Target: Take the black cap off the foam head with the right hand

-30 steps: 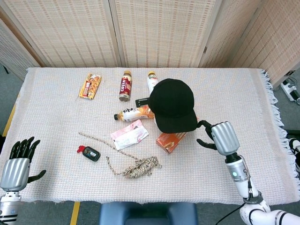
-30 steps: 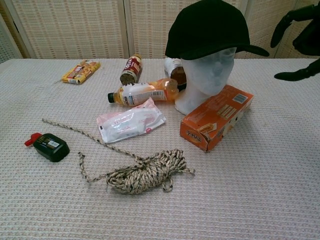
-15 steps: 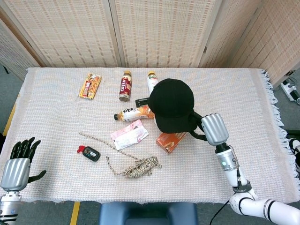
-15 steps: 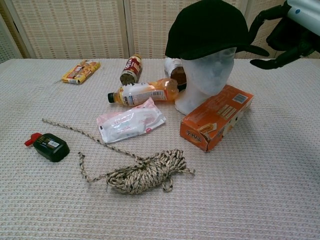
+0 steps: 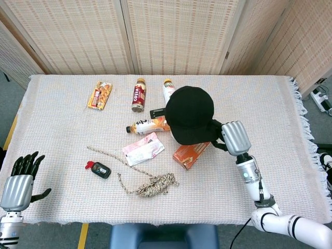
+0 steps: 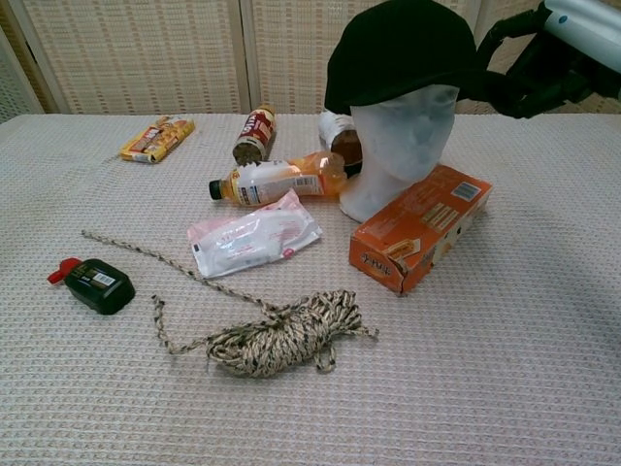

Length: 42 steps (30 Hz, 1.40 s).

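Right hand [image 6: 543, 73] pinching brim of cap [image 6: 403, 53], just left of it, cap on foam head [image 6: 403, 146]. Orange box [image 6: 420, 227] below. Left hand [image 5: 21, 179] spread, far off, holding nothing.

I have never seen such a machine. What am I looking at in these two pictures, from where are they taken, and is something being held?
This is a robot with two arms ending in human-like hands. The head view looks down from above; the chest view looks forward from low, near the table edge. On the cloth-covered table stands a white foam head wearing a black cap. Around it lie an orange box, several bottles, a snack pack, a pink pouch, a coiled rope and a small black bottle with a red cap. The right hand grips the cap's brim. The left hand waits open, holding nothing.
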### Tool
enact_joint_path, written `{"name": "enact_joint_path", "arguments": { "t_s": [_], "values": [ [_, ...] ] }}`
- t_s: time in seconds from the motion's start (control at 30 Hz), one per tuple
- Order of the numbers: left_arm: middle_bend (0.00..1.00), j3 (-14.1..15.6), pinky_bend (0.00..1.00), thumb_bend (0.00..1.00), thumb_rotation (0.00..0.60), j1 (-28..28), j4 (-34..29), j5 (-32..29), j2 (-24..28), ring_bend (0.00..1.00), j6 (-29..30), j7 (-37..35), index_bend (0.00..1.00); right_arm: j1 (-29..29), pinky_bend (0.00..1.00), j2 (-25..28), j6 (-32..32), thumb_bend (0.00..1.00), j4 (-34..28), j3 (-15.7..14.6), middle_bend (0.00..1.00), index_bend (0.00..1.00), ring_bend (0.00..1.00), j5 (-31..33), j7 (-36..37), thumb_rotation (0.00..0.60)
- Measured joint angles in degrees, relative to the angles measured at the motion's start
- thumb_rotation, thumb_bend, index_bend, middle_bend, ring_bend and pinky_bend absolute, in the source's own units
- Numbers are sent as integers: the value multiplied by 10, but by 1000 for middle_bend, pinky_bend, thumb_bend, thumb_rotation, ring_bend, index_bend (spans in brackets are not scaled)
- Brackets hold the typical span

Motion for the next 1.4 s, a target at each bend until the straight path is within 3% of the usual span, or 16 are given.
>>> {"name": "enact_joint_path", "arguments": {
  "t_s": [0.53,0.9,1.13,1.4],
  "values": [
    [71,1,69,133,600,-5,-1,4,-2,67,-6,0,145,15,1000,-16,31,855,29,64,958,688,999,72,29,600],
    [70,2,69,133,600,-9,-2,3,-3,66,-13,4,146,48,1000,-8,-3,866,109,94,958,689,999,119,20,600],
    [70,3,69,134,600,-11,-6,2,-4,66,-17,10,144,56,1000,20,-31,868,149,84,958,688,999,127,4,600],
    [70,3,68,134,600,-15,-7,5,-8,65,-20,10,144,14,1000,78,-31,870,111,45,958,688,999,121,-10,600]
  ]
}}
